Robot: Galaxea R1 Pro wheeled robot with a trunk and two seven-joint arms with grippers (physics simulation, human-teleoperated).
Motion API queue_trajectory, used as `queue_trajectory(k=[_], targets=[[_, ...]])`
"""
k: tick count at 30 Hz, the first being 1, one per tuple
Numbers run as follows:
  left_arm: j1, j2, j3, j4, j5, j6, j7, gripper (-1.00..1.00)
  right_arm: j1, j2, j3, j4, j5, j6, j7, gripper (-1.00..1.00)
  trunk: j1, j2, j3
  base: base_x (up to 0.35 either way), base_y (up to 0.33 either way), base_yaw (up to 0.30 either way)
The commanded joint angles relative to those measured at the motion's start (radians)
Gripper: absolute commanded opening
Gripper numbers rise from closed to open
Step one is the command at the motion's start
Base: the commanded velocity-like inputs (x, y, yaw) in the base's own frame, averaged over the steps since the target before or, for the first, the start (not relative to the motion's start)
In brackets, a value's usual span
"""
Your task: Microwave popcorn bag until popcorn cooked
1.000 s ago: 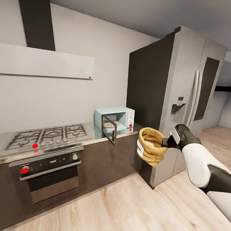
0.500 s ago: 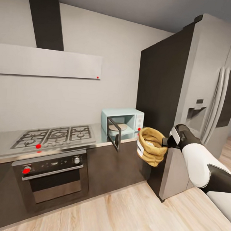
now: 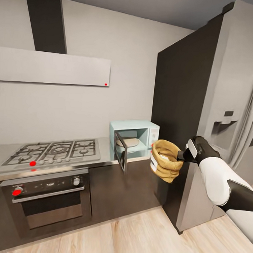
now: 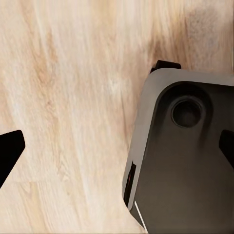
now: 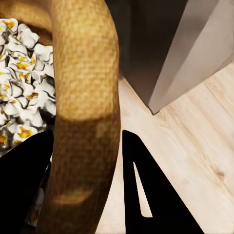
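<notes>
In the head view my right gripper (image 3: 181, 155) is shut on the rolled rim of the tan popcorn bag (image 3: 165, 160), held in the air beside the countertop's (image 3: 103, 150) right end. The bag's white label faces left. White puffed popcorn (image 5: 22, 92) fills the bag (image 5: 87, 97), and the rim sits between my black fingers (image 5: 146, 195). The pale blue microwave (image 3: 135, 131) stands on the countertop just left of the bag, its dark glass door (image 3: 121, 151) swung open. My left gripper (image 4: 117, 146) is open over the wooden floor.
A tall grey fridge (image 3: 218, 108) with a dark side panel stands right behind the bag. A gas hob (image 3: 52, 151) and built-in oven (image 3: 47, 200) lie left of the microwave, under a range hood (image 3: 52, 67). The robot's dark base (image 4: 185, 161) shows below the left gripper.
The whole head view has shifted and the kitchen looks nearer, so the camera has moved. The bag stays in my right gripper at the same spot relative to the arm.
</notes>
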Motion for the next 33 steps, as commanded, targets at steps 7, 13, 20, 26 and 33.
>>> queue_trajectory(k=[7, 13, 20, 26, 33], targets=[[0.0, 0.0, 0.003, -0.002, 0.001, 0.002, 0.002, 1.0, -0.001, 0.001, -0.008, -0.001, 0.004, 0.003, 0.0, -1.0, 0.0, -0.001, -0.001, 0.252, -0.256, 0.26], [0.0, 0.0, 0.003, -0.002, 0.001, 0.002, 0.001, 1.0, -0.001, 0.001, -0.008, -0.001, 0.004, 0.003, 0.0, -1.0, 0.0, -0.001, -0.001, 0.252, -0.256, 0.279], [0.0, 0.0, 0.002, -0.002, 0.001, 0.002, 0.001, 1.0, -0.001, 0.001, -0.008, -0.001, 0.004, 0.003, 0.0, -1.0, 0.0, -0.001, -0.001, 0.214, -0.256, 0.28], [0.0, -0.004, 0.002, -0.002, 0.0, -0.008, 0.001, 1.0, -0.001, 0.001, -0.008, -0.001, 0.005, 0.003, 0.0, -1.0, 0.0, -0.001, -0.001, 0.151, -0.264, 0.28], [0.0, -0.012, 0.002, -0.002, -0.001, -0.01, 0.001, 1.0, -0.001, 0.0, -0.008, -0.001, 0.005, 0.003, 0.0, -1.0, 0.0, -0.001, -0.001, 0.017, -0.3, 0.28]])
